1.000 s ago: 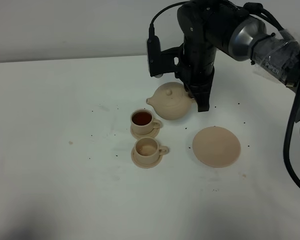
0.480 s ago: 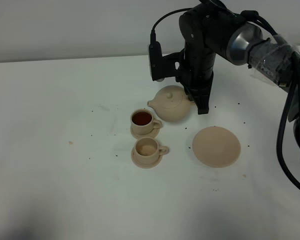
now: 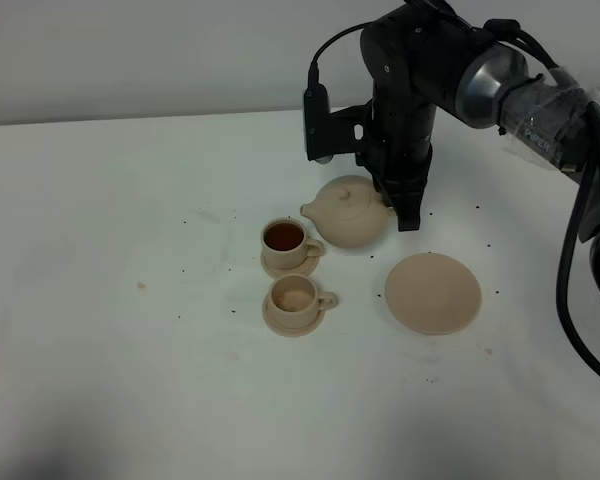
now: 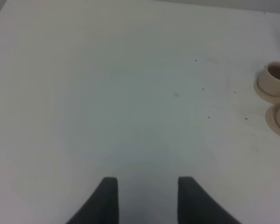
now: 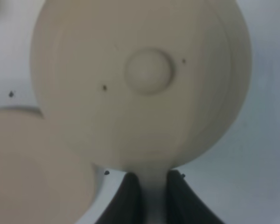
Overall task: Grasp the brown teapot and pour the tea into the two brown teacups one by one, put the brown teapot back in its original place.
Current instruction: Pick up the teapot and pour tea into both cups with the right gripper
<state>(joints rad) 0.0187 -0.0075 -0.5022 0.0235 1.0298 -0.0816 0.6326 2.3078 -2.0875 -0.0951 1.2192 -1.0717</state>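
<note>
The pale tan teapot hangs a little above the table, behind the two teacups, spout pointing left. My right gripper is shut on its handle; the wrist view shows the lid and knob from above with the fingers clamped on the handle. The far teacup holds dark tea. The near teacup shows a pale brown inside. The flat tan plate lies empty to the right of the cups. My left gripper is open over bare table, off the exterior view.
The white table carries small dark specks around the cups. A pale wall runs along the table's far edge. The two cups show at the edge of the left wrist view.
The right gripper has carried the teapot slightly to the right and away from the far cup. The cups and plate have not moved.
</note>
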